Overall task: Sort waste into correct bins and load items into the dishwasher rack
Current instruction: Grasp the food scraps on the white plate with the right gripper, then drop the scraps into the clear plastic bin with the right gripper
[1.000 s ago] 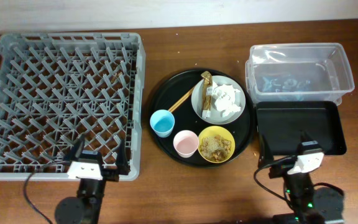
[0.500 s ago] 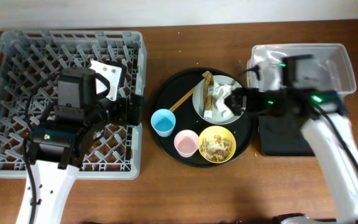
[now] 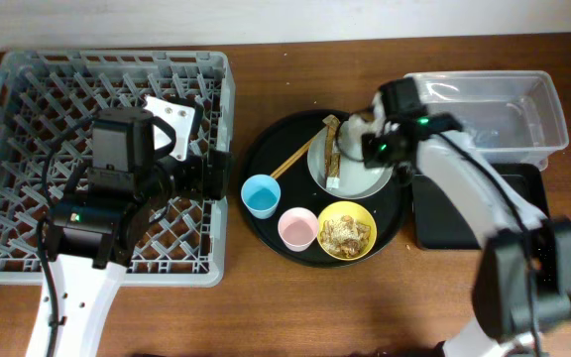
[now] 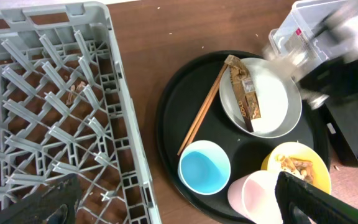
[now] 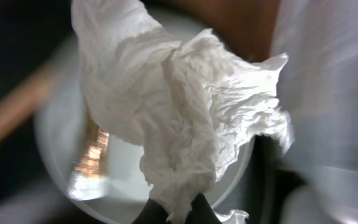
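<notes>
My right gripper (image 5: 174,214) is shut on the crumpled white tissue (image 5: 179,118), which hangs above the pale plate (image 3: 363,180). From overhead that gripper (image 3: 365,139) is over the plate's far right rim. The shiny wrapper (image 3: 332,154) lies on the plate, with the chopsticks (image 3: 290,159) beside it. The blue cup (image 3: 259,195), the pink cup (image 3: 296,228) and the yellow bowl (image 3: 351,207) of scraps stand on the round black tray (image 3: 266,149). My left gripper (image 4: 173,211) is open and empty, over the right edge of the dishwasher rack (image 3: 28,119).
The clear tub (image 3: 494,109) stands at the back right. In front of it lies the shallow black tray (image 3: 528,203), partly under my right arm. Bare wooden table runs along the front.
Both arms have moved in from the front edge. The right gripper has reached the plate, shut on the tissue and lifted it off. The left arm has held still for the last half second.
</notes>
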Controlling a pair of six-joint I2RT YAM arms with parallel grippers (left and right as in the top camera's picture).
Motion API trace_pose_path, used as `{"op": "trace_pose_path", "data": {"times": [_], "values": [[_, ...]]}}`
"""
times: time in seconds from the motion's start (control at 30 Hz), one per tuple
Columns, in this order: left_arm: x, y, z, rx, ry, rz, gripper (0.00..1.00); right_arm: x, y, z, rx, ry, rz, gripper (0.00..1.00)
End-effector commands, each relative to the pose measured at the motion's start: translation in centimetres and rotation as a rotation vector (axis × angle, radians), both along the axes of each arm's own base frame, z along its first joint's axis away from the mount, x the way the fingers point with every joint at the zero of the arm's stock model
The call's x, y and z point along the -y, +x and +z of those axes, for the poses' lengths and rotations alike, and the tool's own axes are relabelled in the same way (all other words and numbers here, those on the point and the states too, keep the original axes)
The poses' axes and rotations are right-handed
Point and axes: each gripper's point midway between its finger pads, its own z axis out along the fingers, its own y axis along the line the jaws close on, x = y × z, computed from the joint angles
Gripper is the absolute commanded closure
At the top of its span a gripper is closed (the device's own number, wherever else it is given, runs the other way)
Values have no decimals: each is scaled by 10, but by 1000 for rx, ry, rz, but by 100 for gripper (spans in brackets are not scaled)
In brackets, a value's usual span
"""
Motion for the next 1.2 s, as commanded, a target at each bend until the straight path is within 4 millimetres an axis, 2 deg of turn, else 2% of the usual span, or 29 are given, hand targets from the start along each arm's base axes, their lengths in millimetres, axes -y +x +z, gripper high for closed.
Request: {"op": "trace_pose_path", "data": {"times": [0.0, 0.03, 0.07, 0.1, 0.13, 0.17, 0.2, 0.27, 0.3, 0.33, 0.37, 0.43, 0.47, 0.5, 0.57, 0.6, 0.63, 0.67, 0.7, 0.73, 0.77, 0.83, 0.9, 0.93, 0.97, 1.03, 1.1, 1.13, 1.17], "values": [[1, 1, 10, 20, -16, -1, 1, 35, 6, 103, 247, 70, -137, 96], [1, 1, 10, 20, -16, -1, 1, 68, 9, 108, 269, 35, -254, 96], [1, 1, 10, 20, -16, -2, 1, 104, 19, 101, 283, 2, -357, 96], [1, 1, 10, 20, -16, -2, 1, 124, 33, 93, 301, -1, -400, 96], [1, 1, 10, 20, -16, -2, 1, 148, 50, 65, 285, -9, -446, 92], [1, 1, 10, 20, -16, -2, 1, 149, 52, 48, 246, 1, -446, 69], [1, 0, 9, 19, -16, -1, 1, 134, 54, 41, 222, 81, -387, 37], [1, 1, 9, 20, -16, -1, 1, 101, 57, 78, 278, 240, -279, 31], [1, 0, 9, 19, -16, -1, 1, 65, 48, 119, 339, 337, -164, 31], [1, 1, 9, 20, -16, -1, 1, 54, 41, 129, 347, 314, -152, 31], [1, 1, 9, 20, -16, -2, 1, 28, 27, 123, 288, 332, -100, 37], [1, 1, 9, 20, -16, -2, 1, -50, -12, 73, 70, 297, 51, 40], [1, 0, 9, 19, -16, -1, 1, -66, -18, 38, 2, 199, 4, 40], [1, 1, 9, 20, -16, -2, 1, -70, -15, 9, -34, 125, -73, 40], [1, 1, 9, 20, -16, -1, 1, -83, -2, -42, -97, 128, -131, 41], [1, 0, 9, 19, -16, -1, 1, -85, 4, -73, -129, 123, -156, 45], [1, 1, 9, 20, -16, -2, 1, -86, 5, -91, -148, 120, -157, 57], [1, 1, 9, 20, -16, -1, 1, -86, 5, -94, -151, 117, -158, 70], [1, 0, 9, 19, -16, -1, 1, -85, 5, -92, -152, 121, -159, 95], [1, 1, 9, 20, -16, -2, 1, -84, 3, -87, -165, 142, -160, 96], [1, 1, 9, 20, -16, -2, 1, -82, 3, -71, -168, 199, -162, 96], [1, 1, 9, 20, -16, -2, 1, -64, 7, -17, -90, 258, -154, 96], [1, 1, 9, 20, -16, -2, 1, -20, 12, 48, 51, 296, -228, 96], [1, 0, 9, 19, -16, -1, 1, 13, 18, 67, 99, 334, -355, 96], [1, 0, 9, 19, -16, -1, 1, 59, 25, 70, 125, 351, -538, 96], [1, 1, 9, 20, -16, -2, 1, 129, 48, 50, 168, 380, -771, 96], [1, 1, 9, 20, -16, -2, 1, 159, 60, 36, 195, 377, -819, 95], [1, 1, 9, 20, -16, -2, 1, 165, 64, 44, 224, 403, -768, 61], [1, 0, 9, 19, -16, -1, 1, 147, 66, 79, 266, 498, -550, 50]]}}
